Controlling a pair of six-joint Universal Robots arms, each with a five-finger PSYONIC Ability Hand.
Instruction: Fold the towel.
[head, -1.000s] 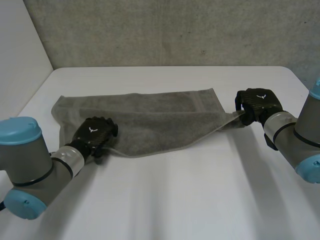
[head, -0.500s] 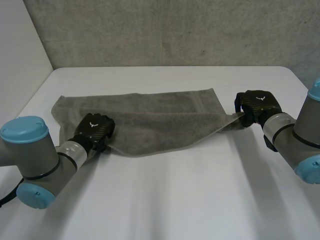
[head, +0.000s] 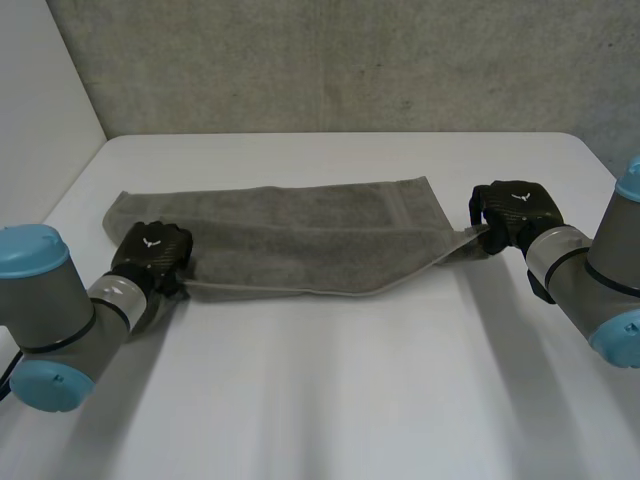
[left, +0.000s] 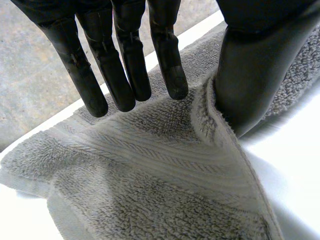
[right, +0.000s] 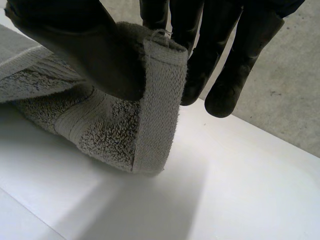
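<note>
At the towel's (head: 300, 235) near left, your left robot hand (head: 150, 252) has dragged its pinched edge leftward; the right robot hand (head: 515, 210) clamps the opposite corner, so the towel looks stretched for folding.

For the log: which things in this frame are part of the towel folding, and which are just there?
Part of the job: towel; left hand, pinching its near edge by the left end; right hand, pinching its right corner.
Just there: white table under the towel; grey wall behind the table.
</note>
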